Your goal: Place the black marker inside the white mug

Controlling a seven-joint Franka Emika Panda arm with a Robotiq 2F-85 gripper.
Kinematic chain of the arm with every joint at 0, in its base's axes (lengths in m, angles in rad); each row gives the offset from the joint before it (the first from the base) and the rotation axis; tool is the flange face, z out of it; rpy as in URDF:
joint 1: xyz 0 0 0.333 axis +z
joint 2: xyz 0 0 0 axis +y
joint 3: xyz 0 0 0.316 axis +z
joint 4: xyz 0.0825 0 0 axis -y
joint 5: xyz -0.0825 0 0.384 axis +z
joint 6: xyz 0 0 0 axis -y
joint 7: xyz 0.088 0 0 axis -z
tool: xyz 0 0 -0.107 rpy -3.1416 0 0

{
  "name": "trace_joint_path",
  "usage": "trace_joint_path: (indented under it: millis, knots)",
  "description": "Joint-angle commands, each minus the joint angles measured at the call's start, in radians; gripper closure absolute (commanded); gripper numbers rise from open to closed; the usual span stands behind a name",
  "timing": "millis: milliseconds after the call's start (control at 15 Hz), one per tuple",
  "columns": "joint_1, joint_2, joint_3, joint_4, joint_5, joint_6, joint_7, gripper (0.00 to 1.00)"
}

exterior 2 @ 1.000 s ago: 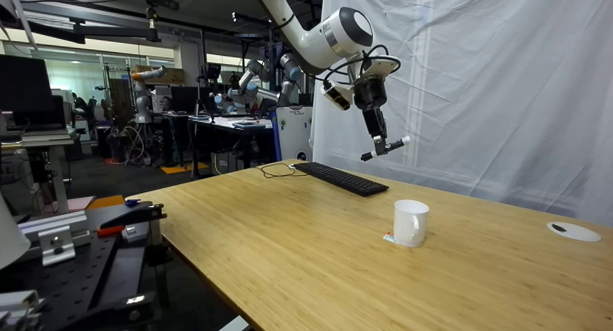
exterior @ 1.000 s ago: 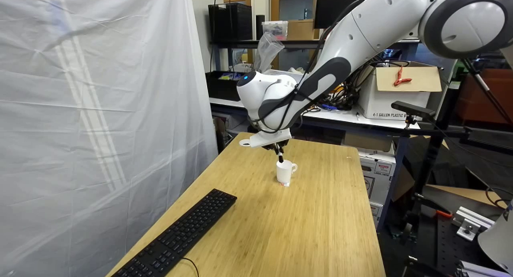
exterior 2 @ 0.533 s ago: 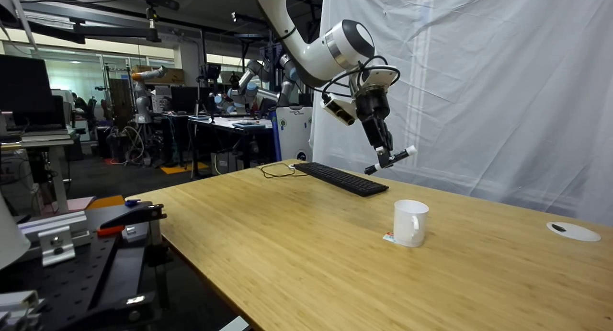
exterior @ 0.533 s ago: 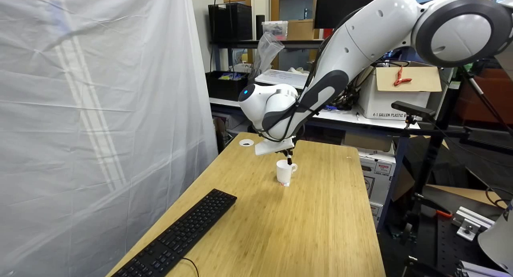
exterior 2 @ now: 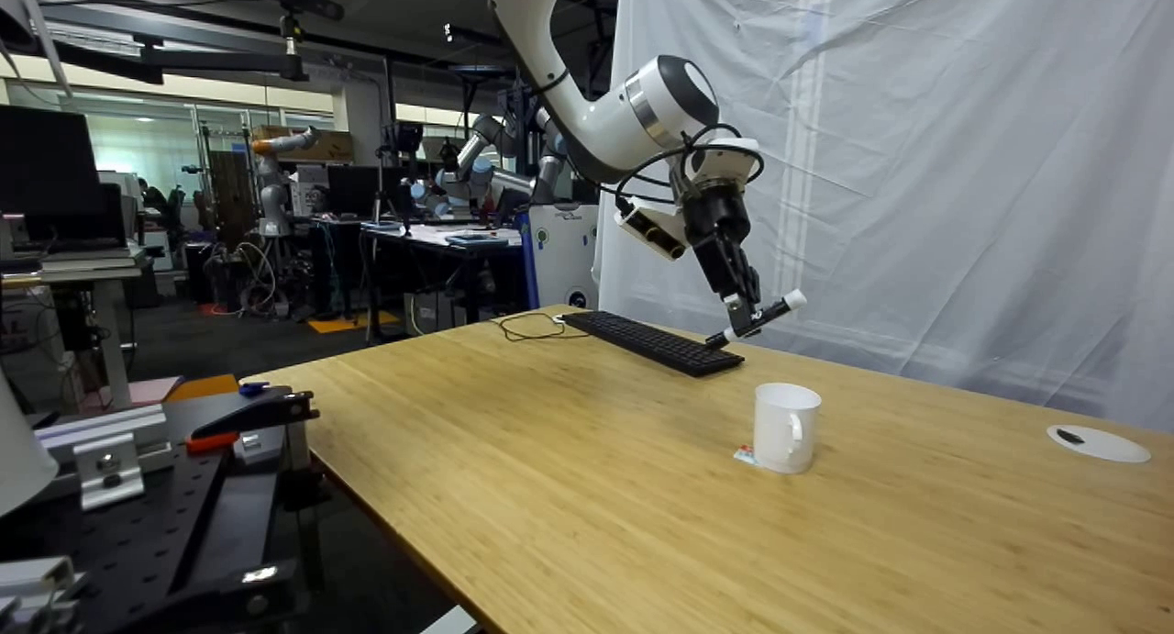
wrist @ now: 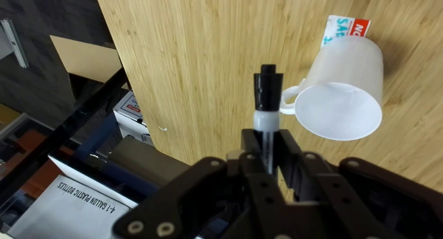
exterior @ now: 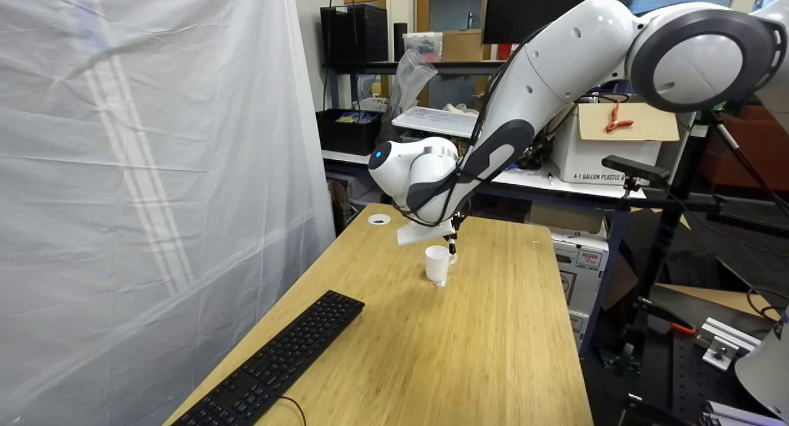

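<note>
The black marker [wrist: 268, 92], with a black cap and a white band, is held in my gripper [wrist: 268, 137]. The fingers [wrist: 249, 142] are shut on its middle. In an exterior view the marker [exterior 2: 780, 307] is tilted, its black end lower and its white end up; the gripper [exterior 2: 743, 313] is above the table. The white mug [wrist: 353, 64] stands upright on the table, its handle toward the marker in the wrist view and nothing seen inside. It shows in both exterior views [exterior: 436, 264] [exterior 2: 781, 432]. The marker is above the mug's rim height, off to one side, apart from it.
A black keyboard [exterior: 271, 358] lies along a table edge by a white curtain [exterior: 154, 185]. A small printed paper [wrist: 341, 27] lies beside the mug's base. A flat white round piece [exterior 2: 1099, 444] is on the table [exterior 2: 569, 469]. Shelves with boxes [exterior: 616, 142] stand beyond the table.
My gripper has come down with the marker still in it. It has also shifted right in both exterior views. The mug has not moved.
</note>
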Motion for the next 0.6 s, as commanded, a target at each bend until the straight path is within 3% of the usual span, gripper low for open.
trace_joint_path:
  millis: [0,533]
  knots:
    - [-0.014,0.009,-0.009,0.033,-0.034,-0.036,0.012,0.95]
    - [-0.048,0.058,-0.013,0.101,-0.051,-0.038,-0.018,0.95]
